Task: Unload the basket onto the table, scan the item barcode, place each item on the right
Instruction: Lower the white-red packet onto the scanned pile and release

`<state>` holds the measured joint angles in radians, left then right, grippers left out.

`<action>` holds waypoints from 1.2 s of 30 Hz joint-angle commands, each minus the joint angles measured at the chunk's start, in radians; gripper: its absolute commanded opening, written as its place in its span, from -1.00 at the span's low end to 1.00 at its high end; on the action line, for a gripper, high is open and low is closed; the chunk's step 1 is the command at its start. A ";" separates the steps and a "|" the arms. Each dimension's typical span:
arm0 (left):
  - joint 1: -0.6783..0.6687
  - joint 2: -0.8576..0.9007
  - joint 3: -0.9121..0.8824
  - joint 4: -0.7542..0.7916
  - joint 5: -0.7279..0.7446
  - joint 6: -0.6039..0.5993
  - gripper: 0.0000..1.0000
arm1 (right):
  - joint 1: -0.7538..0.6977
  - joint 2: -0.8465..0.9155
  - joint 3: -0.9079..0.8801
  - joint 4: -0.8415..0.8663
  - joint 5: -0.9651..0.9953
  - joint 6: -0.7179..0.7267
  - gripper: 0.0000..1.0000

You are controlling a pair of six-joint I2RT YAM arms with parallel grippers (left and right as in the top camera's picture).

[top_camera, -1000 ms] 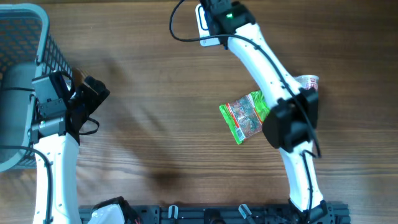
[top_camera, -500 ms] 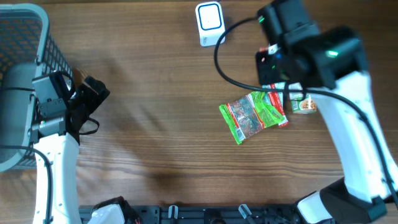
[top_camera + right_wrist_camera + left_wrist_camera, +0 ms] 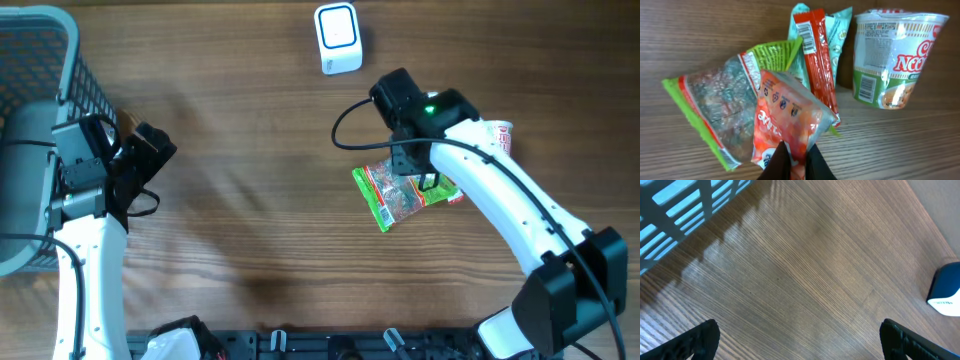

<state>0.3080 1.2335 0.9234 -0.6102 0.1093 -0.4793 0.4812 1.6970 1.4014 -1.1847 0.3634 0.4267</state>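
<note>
My right gripper [image 3: 797, 156] is shut on the lower edge of an orange snack packet [image 3: 790, 112]. It holds the packet just over a clear green-edged packet [image 3: 715, 107]. In the overhead view the right gripper [image 3: 418, 172] sits over that green packet [image 3: 392, 197]. The white and blue scanner [image 3: 337, 38] stands at the back of the table and shows at the right edge of the left wrist view [image 3: 946, 291]. My left gripper [image 3: 800, 335] is open over bare wood at the far left [image 3: 152, 152], with nothing between its fingers.
A cup of noodles [image 3: 895, 55] stands to the right of the pile, and also shows from overhead [image 3: 497, 133]. A red stick packet [image 3: 816, 60] and a teal packet [image 3: 841, 30] lie behind the orange one. A blue basket [image 3: 45, 60] fills the left edge.
The right arm has swung back from beside the scanner at the far edge to a spot over the pile of packets. The left arm has not moved.
</note>
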 commanded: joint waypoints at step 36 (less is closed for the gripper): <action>0.009 0.006 0.008 0.000 -0.003 0.001 1.00 | -0.005 -0.002 -0.035 0.492 -0.013 -0.008 0.99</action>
<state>0.3080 1.2335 0.9234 -0.6106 0.1093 -0.4793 0.4805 1.6970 1.3624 -0.6975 0.3553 0.4221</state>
